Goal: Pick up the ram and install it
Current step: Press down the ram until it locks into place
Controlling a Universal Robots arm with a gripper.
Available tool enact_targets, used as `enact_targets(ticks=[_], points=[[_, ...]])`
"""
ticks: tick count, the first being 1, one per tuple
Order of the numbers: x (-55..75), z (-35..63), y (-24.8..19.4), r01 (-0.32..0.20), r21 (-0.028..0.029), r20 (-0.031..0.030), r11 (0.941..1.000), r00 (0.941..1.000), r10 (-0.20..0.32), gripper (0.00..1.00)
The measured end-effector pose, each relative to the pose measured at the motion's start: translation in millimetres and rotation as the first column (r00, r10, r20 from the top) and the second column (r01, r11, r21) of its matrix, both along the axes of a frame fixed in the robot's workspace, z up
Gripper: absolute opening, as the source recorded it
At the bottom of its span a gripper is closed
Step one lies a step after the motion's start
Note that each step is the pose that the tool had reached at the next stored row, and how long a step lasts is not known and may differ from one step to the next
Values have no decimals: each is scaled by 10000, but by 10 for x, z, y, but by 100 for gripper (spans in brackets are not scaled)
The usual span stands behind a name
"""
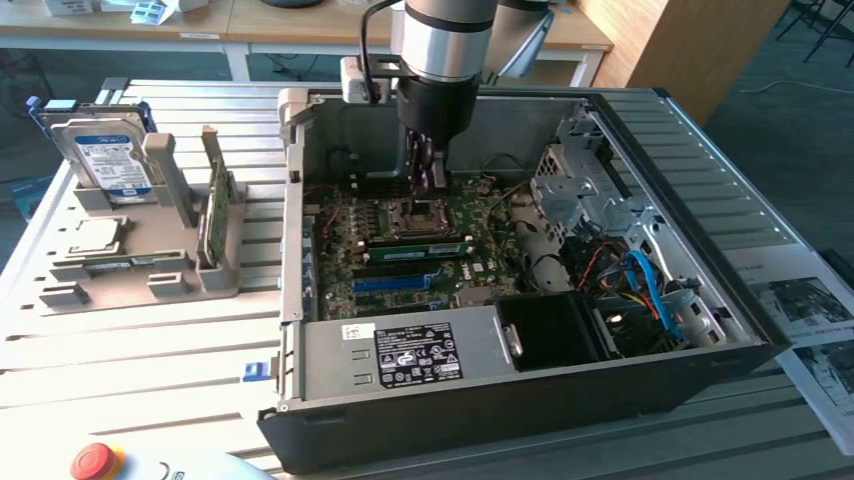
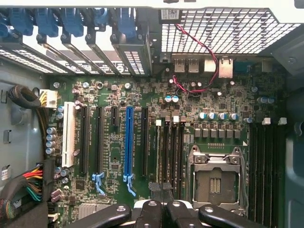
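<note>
Ram seated on the motherboard, closed claw above, slatted table beneath

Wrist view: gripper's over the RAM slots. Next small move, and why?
Probably ease straight down a little. The gripper is shut and in line with the slots beside the CPU socket, and the ram sits in a slot there. Whether it is latched I cannot tell, so a gentle press seems safest.
</note>
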State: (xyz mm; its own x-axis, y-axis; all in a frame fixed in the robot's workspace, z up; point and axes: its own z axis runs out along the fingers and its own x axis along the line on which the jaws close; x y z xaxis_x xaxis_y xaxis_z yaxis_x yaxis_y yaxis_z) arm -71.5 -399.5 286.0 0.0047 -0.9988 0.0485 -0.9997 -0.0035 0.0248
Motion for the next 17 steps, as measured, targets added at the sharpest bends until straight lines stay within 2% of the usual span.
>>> enact_targets(ticks=[4, 8, 17], points=[[0, 65, 0, 0, 2, 0, 10000, 10000, 0, 10], [1, 224, -1, 0, 1, 0, 10000, 10000, 0, 10], [5, 445, -1, 0, -4, 1, 10000, 10000, 0, 10]])
